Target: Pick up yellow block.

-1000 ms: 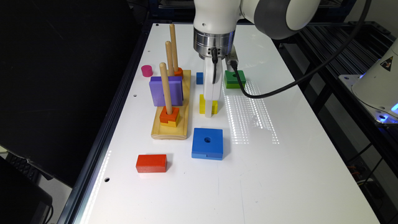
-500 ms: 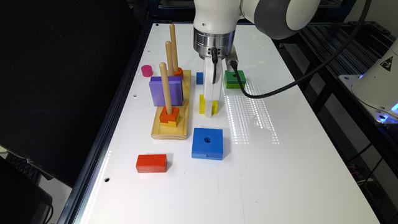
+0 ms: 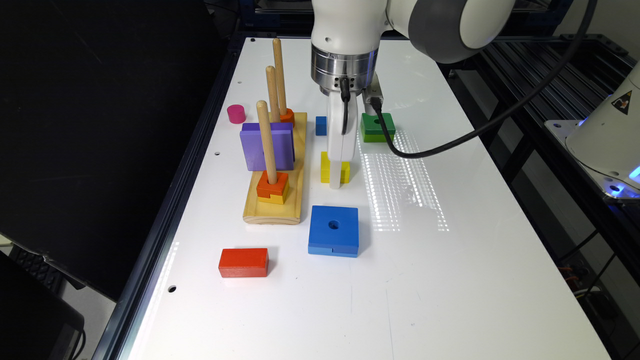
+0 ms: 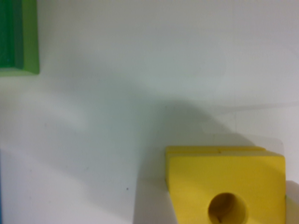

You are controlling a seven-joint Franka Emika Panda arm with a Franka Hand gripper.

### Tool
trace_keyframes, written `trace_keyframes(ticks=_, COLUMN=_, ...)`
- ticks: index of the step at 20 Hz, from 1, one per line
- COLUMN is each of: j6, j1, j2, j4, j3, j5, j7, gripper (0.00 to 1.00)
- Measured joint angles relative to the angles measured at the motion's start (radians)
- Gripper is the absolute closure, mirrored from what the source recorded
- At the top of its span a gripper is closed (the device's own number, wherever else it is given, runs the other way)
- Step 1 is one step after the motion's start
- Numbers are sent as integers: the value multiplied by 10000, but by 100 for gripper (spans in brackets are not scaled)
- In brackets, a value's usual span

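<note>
Gripper [image 3: 340, 172] is down over the yellow block [image 3: 334, 168], mid-frame just right of the peg board [image 3: 297, 165] in the exterior view. Can't tell its opening. If it's off-centre, closing could shove the block sideways.

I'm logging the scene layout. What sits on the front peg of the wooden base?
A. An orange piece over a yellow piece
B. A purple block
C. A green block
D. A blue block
A: the front peg holds an orange piece over a yellow piece.
</note>
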Motion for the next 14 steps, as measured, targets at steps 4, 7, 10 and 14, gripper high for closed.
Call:
trace_keyframes(ticks=4, j6=0, j1=-1, j2=0, j4=0, j3=0, j5=0, j7=0, gripper=100)
trace_keyframes(ticks=7, j6=-1, j1=-12, j2=-47, j4=-1, j3=18, j5=1, j7=0, gripper=100)
trace_keyframes(ticks=10, j6=0, j1=-14, j2=-66, j4=-1, j3=26, j5=1, j7=0, gripper=100)
trace_keyframes(ticks=14, j6=-50, j1=-36, j2=-210, j4=-11, j3=90, j5=43, j7=0, gripper=100)
